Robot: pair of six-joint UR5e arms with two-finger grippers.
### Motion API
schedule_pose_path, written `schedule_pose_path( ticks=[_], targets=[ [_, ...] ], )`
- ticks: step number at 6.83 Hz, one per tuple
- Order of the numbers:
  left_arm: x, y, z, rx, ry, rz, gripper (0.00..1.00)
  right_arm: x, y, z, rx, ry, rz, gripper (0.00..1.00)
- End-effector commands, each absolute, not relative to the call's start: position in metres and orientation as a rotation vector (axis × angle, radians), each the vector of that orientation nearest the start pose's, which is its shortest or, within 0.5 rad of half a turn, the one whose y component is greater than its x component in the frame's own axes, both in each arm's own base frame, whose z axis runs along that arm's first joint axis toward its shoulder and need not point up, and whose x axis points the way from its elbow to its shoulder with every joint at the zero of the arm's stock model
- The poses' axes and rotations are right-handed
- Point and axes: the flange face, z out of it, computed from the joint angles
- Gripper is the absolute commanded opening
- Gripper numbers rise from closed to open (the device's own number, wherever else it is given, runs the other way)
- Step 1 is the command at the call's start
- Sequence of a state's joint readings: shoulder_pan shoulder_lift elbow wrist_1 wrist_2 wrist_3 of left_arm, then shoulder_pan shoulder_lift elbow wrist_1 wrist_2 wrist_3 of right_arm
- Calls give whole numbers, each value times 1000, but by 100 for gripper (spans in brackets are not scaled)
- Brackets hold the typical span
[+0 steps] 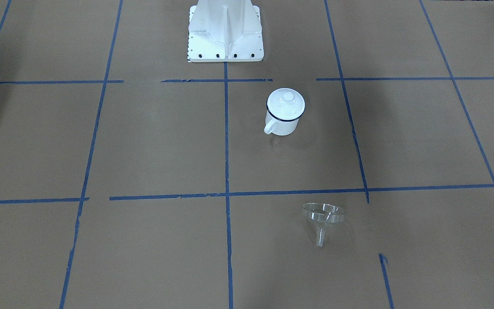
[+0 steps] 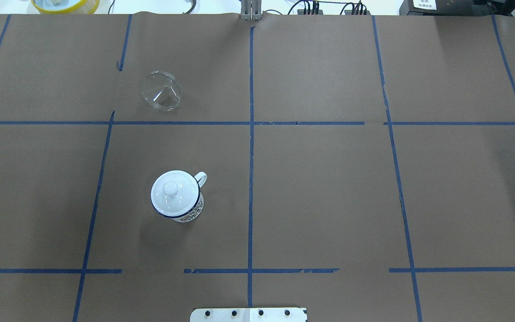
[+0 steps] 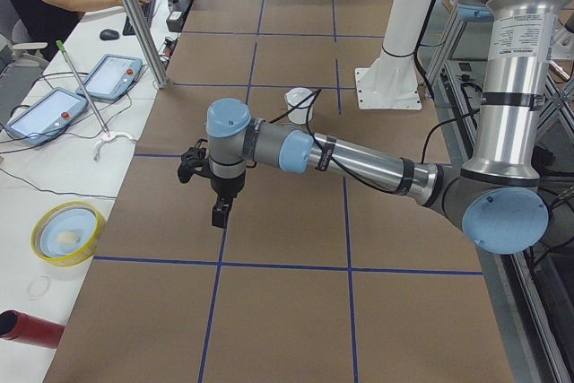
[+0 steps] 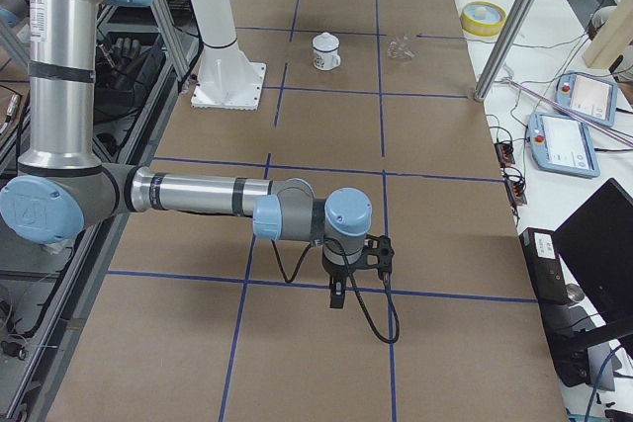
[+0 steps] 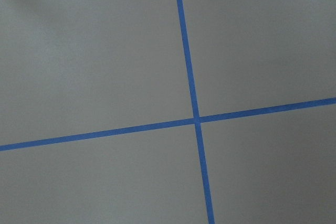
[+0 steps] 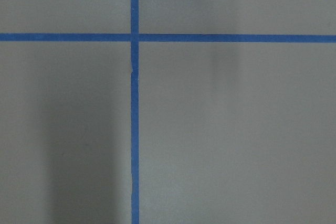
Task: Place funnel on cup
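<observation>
One clear cone-shaped funnel (image 1: 322,216), one lidded white enamel mug (image 1: 282,125).
Funnel lies well apart from mug; left gripper (image 3: 219,213) and right gripper (image 4: 337,295) hang far from mug; both are holding nothing; whether they are open cannot be told.

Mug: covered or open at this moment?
Covered. A white knobbed lid sits on the cup, hiding its mouth in both the front-facing and overhead views. The funnel lies apart from it.

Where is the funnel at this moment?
In the overhead view the funnel is on the far left part of the table, across a blue tape line from the mug and apart from it.
</observation>
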State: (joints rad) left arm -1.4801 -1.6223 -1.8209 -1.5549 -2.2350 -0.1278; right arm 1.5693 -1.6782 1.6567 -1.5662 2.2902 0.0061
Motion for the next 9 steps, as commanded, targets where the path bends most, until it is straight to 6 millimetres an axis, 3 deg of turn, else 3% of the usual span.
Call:
schedule_pose_path(
  ticks=[1,2,4,5,6,9],
  targets=[
    [26,-508,464,208,729,28,100,67,-445,670,-19,-719,10,100],
    [64,-497,433,197,767,22,100,67,-445,671,-20,-719,11,100],
    [174,-468,334,162,892,11,100,67,-445,671,-20,-719,11,100],
    [232,-457,299,128,930,11,100,67,-445,670,-19,-719,10,100],
    [280,-446,274,149,912,-8,100,67,-445,670,-19,-719,10,100],
    [390,-392,230,130,895,25,100,67,-445,670,-19,-719,10,100]
  ],
)
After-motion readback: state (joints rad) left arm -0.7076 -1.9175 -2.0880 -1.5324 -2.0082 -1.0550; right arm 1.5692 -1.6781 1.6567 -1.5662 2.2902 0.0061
